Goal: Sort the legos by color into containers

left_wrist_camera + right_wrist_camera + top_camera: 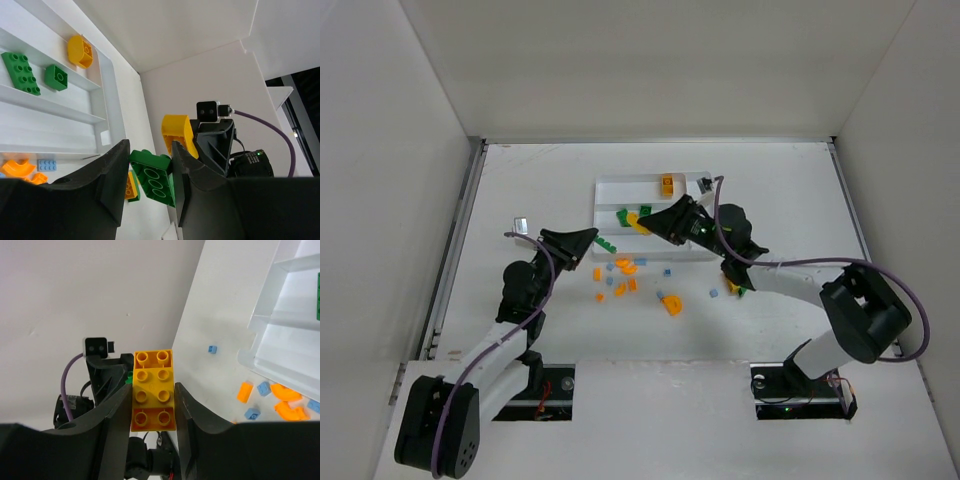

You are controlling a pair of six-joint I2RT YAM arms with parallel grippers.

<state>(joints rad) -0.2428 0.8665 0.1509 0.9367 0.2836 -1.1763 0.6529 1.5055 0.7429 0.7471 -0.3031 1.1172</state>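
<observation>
White tabletop [535, 190], tray [605, 186] toward far edge; left tool [150, 167] clamped on green brick [152, 177] beside tray's left edge; right tool [152, 397] clamped on yellow brick [153, 390] over tray, likely carrying both to colour slots; other bricks [625, 268] loose by its near edge.

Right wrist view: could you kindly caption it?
Right gripper, jaws shut on a yellow brick, near the white tray.

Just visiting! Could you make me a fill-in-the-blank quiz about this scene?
The left gripper is shut on a brick coloured ____.
The right gripper is shut on a block coloured ____.
The two pieces lying side by side in the white tray are ____.
Missing words: green; yellow; green.
</observation>
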